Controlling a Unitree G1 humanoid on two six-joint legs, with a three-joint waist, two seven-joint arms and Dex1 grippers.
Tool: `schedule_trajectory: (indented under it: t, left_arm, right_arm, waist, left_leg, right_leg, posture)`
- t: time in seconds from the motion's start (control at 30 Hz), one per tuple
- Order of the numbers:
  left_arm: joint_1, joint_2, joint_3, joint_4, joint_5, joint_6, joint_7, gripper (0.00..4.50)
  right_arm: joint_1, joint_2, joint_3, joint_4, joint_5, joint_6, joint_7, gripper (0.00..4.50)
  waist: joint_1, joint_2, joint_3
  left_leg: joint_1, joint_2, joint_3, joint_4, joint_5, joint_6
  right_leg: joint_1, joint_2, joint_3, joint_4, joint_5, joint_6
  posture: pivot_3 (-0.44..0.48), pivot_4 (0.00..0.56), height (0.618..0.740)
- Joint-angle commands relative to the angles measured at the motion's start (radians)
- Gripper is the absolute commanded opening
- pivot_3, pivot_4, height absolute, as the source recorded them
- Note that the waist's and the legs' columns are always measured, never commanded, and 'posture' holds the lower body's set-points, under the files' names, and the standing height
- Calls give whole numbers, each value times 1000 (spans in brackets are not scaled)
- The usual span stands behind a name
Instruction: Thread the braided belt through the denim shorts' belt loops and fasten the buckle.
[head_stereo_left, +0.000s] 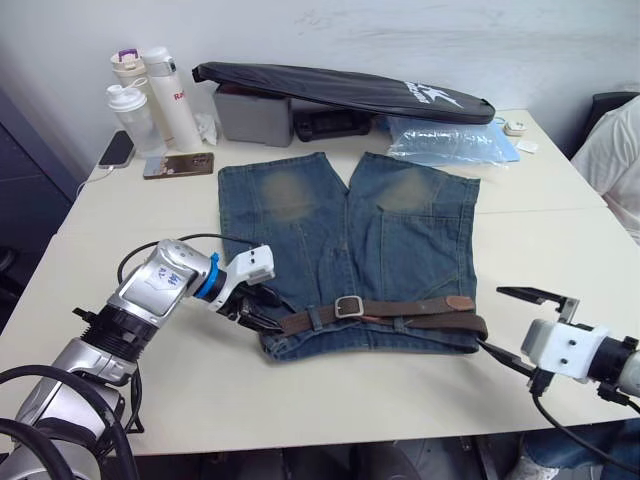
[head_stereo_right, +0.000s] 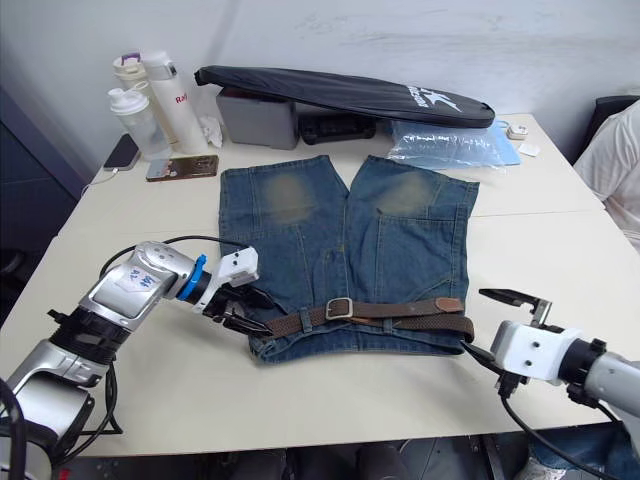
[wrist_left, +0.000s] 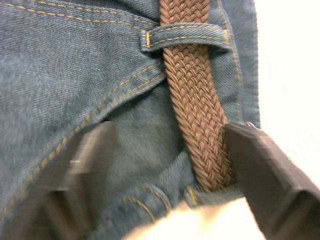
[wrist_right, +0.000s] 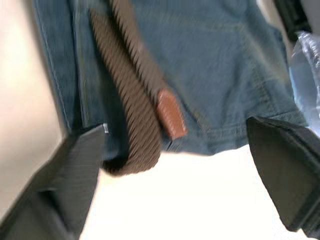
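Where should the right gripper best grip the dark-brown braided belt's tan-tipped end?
Probably just behind the tan tip of the dark-brown braided belt, coming from the robot's right. That end lies free on top of the faded blue denim shorts, and the open right gripper already faces it.

Woven brown braided belt (wrist_left: 192, 100) with shiny metal buckle (head_stereo_left: 348, 306) on faded denim shorts (head_stereo_left: 340, 235).

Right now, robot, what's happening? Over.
Left gripper open, straddling braided belt at waistband. Right gripper open by belt's bend. Buckle on denim shorts. Nothing blocking.
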Motion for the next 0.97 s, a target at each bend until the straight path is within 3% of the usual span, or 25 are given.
schedule_trajectory:
  t: [0.03, 0.2, 0.4, 0.6, 0.8, 0.97]
  left_arm:
    - [-19, 31, 141, -63, -119, 66, -46, 4475]
    - [35, 6, 311, -75, -237, 142, 12, 4475]
    - [169, -51, 550, -116, -318, 170, 208, 4475]
    - [427, -80, 626, -203, -233, -70, 322, 4475]
    - [570, -131, 650, -227, -206, -216, 398, 4475]
    - [609, -152, 632, -265, -207, -278, 411, 4475]
  right_arm:
    - [-15, 23, -111, -50, 233, 202, 14, 4500]
    - [-44, 89, -142, -103, 458, 463, -67, 4500]
    - [-55, 153, -82, -181, 390, 566, -203, 4500]
    - [-38, 226, -22, -223, 384, 610, -228, 4500]
    - [-21, 235, -5, -170, 353, 594, -176, 4500]
    - [-20, 246, -14, -149, 329, 570, -160, 4500]
  waist:
    - [3, 0, 0]
    - [10, 1, 0]
    - [15, 4, 1]
    - [19, 6, 0]
    - [22, 6, -2]
    - [22, 6, -2]
  left_leg:
    - [0, 0, -1, 0, 0, 0]
    - [0, 0, -2, 0, -1, 1]
    - [-1, 1, -2, 0, -3, 1]
    - [-1, 2, -1, -1, -5, 0]
    - [-1, 1, -1, -1, -8, 2]
    - [-2, 1, -2, -1, -9, 3]
  right_leg:
    - [0, 0, -1, -1, 0, 0]
    - [0, -2, -3, -3, 1, 1]
    - [-1, -2, -3, -4, 1, 1]
    - [-2, -2, -3, -5, 1, 1]
    - [0, -7, -6, -9, 1, 0]
    - [0, -8, -7, -10, 1, 0]
  posture:
    - [0, 150, 740]
    - [0, 150, 740]
    - [0, 150, 740]
    - [0, 150, 740]
    - [0, 150, 740]
    - [0, 150, 740]
